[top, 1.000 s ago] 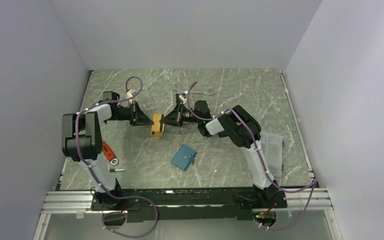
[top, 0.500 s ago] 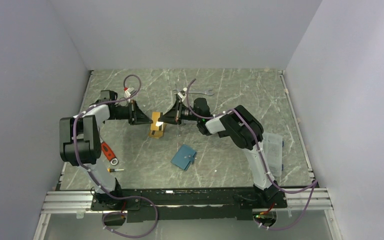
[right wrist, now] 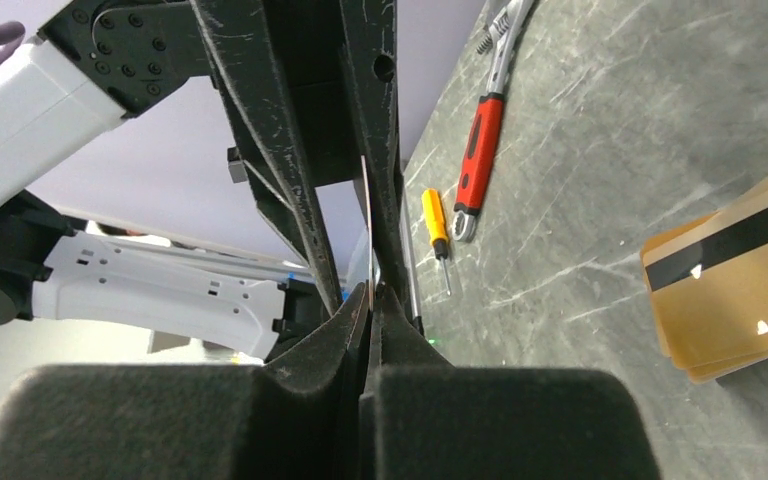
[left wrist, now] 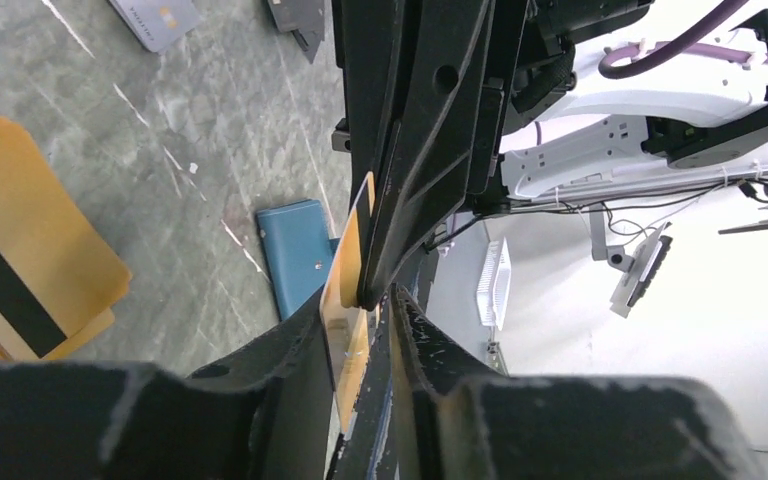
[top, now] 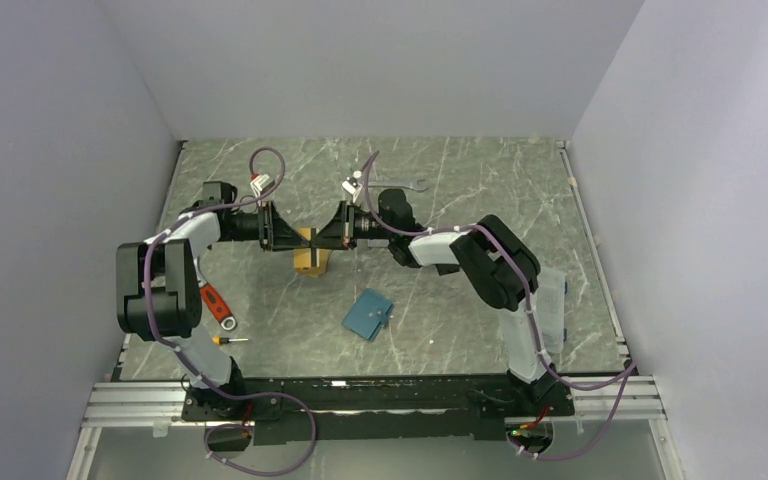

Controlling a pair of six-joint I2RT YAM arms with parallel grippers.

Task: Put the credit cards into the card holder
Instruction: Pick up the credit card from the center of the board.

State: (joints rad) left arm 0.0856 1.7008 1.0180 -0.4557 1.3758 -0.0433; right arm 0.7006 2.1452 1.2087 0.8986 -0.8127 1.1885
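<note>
Marble table (top: 440, 320): red-handled wrench (top: 218, 306) at left edge, small screwdriver (top: 230, 340) just beside it. Silver spanner (top: 415, 184) at far side; clear packet (top: 552, 300) at right.

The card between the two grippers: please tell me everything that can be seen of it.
The card is thin, orange-gold and looks like plastic. Both wrist views show it nearly edge-on, so its face is barely visible. It is in the air, clear of the table, well above the stack of loose cards. The right gripper is shut on one end. The left gripper has its fingers on either side of the other end, slightly apart. Whether they touch it is unclear.
</note>
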